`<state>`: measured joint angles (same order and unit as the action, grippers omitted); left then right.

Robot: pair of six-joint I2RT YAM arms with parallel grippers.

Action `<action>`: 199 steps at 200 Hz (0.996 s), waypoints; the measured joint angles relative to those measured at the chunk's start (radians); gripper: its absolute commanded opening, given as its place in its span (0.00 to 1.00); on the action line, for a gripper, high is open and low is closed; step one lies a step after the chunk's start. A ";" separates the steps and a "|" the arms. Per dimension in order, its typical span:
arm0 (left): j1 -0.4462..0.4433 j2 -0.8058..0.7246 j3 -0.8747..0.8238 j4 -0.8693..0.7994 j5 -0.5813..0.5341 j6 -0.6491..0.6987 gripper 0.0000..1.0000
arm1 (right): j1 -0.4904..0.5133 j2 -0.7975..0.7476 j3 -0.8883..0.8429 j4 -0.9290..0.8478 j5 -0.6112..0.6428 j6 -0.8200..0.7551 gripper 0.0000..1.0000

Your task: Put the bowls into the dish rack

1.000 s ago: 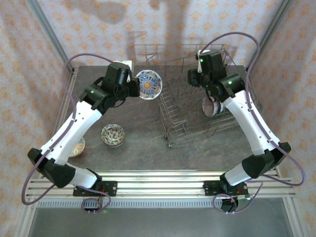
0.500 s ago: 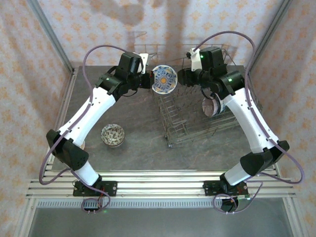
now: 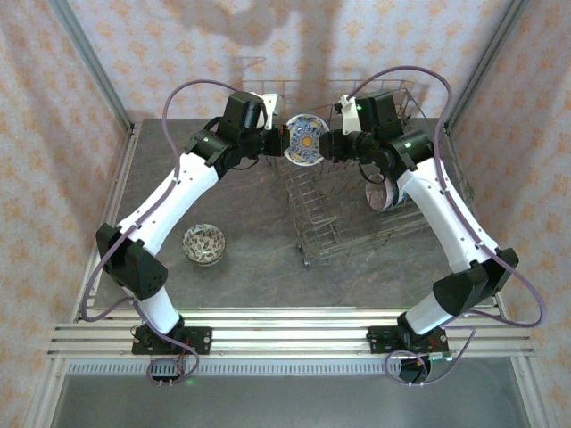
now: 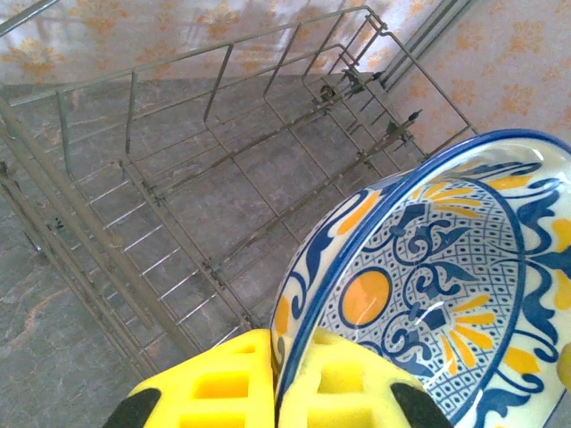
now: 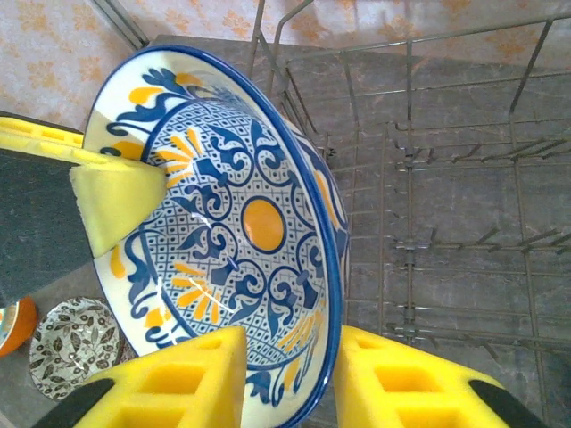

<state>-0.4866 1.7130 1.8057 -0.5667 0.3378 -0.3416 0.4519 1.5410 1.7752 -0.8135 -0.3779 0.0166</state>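
One blue-and-yellow bowl [image 3: 304,141] has travelled to 12 o'clock, over the left edge of the dish rack [image 3: 343,234], still clenched in the left gripper [image 3: 284,143], while the right gripper [image 3: 326,146] has arrived astride its rim, closing, grip uncertain, which looks like a handover.

Dark grey surface [image 3: 250,267]: the grey metal wire dish rack [image 3: 314,234] stands on its right half, towards the rear. The blue-and-white patterned ceramic bowl [image 3: 305,139] is off the surface, tilted on edge above the rack's far-left corner. The left gripper [image 3: 280,141] is at its left, clamped on the rim. The right gripper [image 3: 328,144] is at its right, fingers astride the opposite rim. A pink-patterned ceramic bowl [image 3: 382,194] stands on edge in the rack's right part. A dark speckled ceramic bowl [image 3: 204,243] rests on the surface, well left of the rack and nearer the front.
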 measured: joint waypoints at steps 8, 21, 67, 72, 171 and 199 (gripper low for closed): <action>-0.002 0.001 0.000 0.000 -0.005 0.000 0.00 | -0.002 0.000 -0.003 0.002 0.003 0.006 0.25; -0.005 0.001 0.000 0.001 -0.009 0.000 0.00 | -0.008 0.000 -0.013 0.005 0.002 0.012 0.24; -0.014 0.010 0.000 0.011 -0.013 -0.008 0.00 | -0.016 0.000 -0.023 0.003 -0.003 0.024 0.23; -0.016 0.011 0.000 0.011 -0.014 -0.009 0.00 | -0.017 0.002 -0.023 0.003 0.000 0.029 0.20; -0.023 0.011 0.000 0.011 -0.036 -0.027 0.00 | -0.021 0.008 -0.031 0.014 0.033 0.122 0.05; -0.022 0.012 0.000 0.011 -0.040 -0.027 0.02 | -0.021 0.009 -0.032 0.021 0.037 0.145 0.01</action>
<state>-0.5087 1.7248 1.8057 -0.5556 0.2981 -0.3687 0.4309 1.5497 1.7428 -0.7921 -0.3405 0.1616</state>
